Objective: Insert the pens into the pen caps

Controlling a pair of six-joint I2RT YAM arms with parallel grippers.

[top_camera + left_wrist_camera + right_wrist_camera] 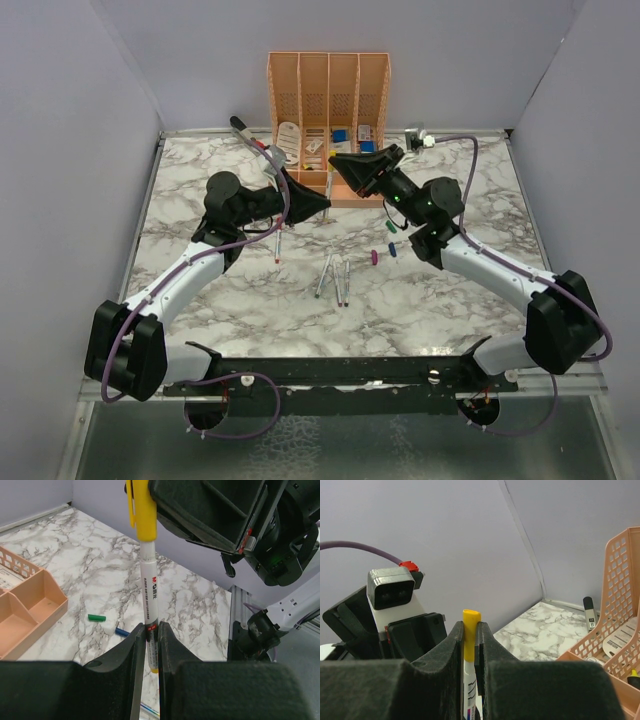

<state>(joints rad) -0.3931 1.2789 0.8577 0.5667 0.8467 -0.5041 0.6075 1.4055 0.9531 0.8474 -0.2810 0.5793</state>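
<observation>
Pen [149,595]: clamped between the nearly closed fingers of the left gripper [151,629], its barrel rising above them into the yellow cap [142,510], which the right gripper [470,630] pinches tight. Risk: an off-axis push may slip the barrel through the fingers, leaving the cap half seated

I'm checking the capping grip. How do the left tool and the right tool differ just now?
The left tool is shut on the white barrel of the pen; the right tool is shut on its yellow cap. From above, the left tool comes from the left, the right tool from the right, nearer the orange organiser. Both are black and share one pen.
</observation>
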